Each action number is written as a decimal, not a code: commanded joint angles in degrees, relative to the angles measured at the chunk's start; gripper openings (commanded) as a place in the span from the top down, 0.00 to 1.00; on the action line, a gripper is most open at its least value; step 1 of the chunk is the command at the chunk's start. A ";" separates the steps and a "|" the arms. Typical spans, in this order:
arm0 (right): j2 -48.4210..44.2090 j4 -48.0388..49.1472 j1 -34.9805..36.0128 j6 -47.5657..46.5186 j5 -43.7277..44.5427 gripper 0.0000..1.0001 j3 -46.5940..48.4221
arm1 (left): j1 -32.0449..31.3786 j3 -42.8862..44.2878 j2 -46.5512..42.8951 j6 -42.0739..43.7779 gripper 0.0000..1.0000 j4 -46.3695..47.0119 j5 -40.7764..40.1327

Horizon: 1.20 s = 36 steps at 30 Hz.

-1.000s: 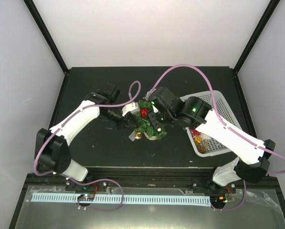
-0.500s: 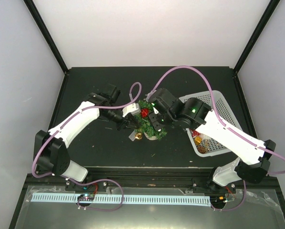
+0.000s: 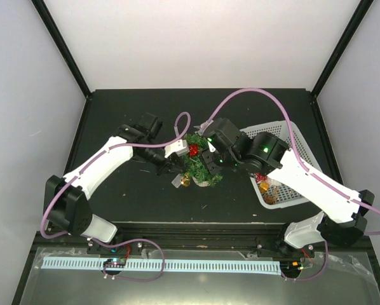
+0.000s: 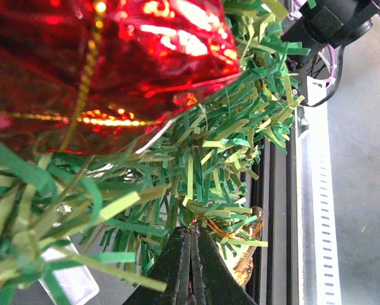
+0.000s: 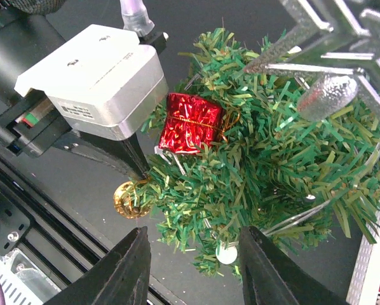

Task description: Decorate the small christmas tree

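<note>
Two ornaments, a red gift box (image 5: 191, 122) and silver snowflake (image 5: 330, 57), already sit on the small christmas tree (image 5: 260, 165); left gripper (image 4: 191, 270) pinches a gold bell's cord (image 4: 222, 229), right gripper (image 5: 191, 270) spread, basket (image 3: 290, 143) ornaments left.

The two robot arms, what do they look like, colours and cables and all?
Both arms have white link shells with black joints. A mauve cable loops along the left arm and the right arm. The right arm's joints show green lights. Each claw has black fingers; the left wrist carries a white camera box.
</note>
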 commanded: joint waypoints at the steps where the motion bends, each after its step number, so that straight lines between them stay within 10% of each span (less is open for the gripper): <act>1: -2.09 -0.12 0.33 -1.08 0.81 0.59 -1.29 | -0.62 0.07 -1.93 -0.18 0.98 -1.04 -0.40; 36: 9.74 8.75 11.96 -14.19 -1.13 0.63 -6.02 | -1.09 0.01 -0.14 -1.90 0.98 1.55 -1.41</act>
